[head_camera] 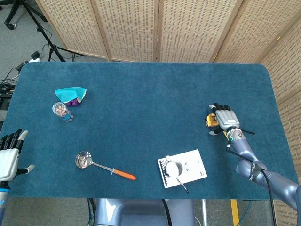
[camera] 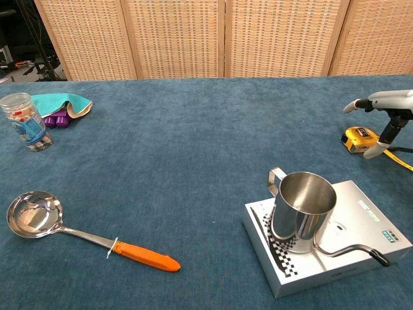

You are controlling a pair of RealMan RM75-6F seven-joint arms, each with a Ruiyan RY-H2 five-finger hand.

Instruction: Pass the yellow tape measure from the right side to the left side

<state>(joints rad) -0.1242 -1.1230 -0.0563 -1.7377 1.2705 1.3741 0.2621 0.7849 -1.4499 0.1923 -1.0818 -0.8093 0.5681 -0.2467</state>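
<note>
The yellow tape measure (head_camera: pixel 211 120) (camera: pixel 359 139) lies on the blue table at the right side. My right hand (head_camera: pixel 225 117) (camera: pixel 382 113) hovers just right of it and partly over it, fingers spread, holding nothing. Its thumb (camera: pixel 373 150) hangs down close beside the tape measure; contact cannot be told. My left hand (head_camera: pixel 9 153) is at the table's front left edge, fingers apart and empty, seen only in the head view.
A steel mug (camera: pixel 303 205) stands on a small white scale (camera: pixel 361 252) at the front right. A ladle with an orange handle (camera: pixel 84 237) lies front left. A clear jar (camera: pixel 24 121) and a teal cloth (camera: pixel 61 103) sit at the far left.
</note>
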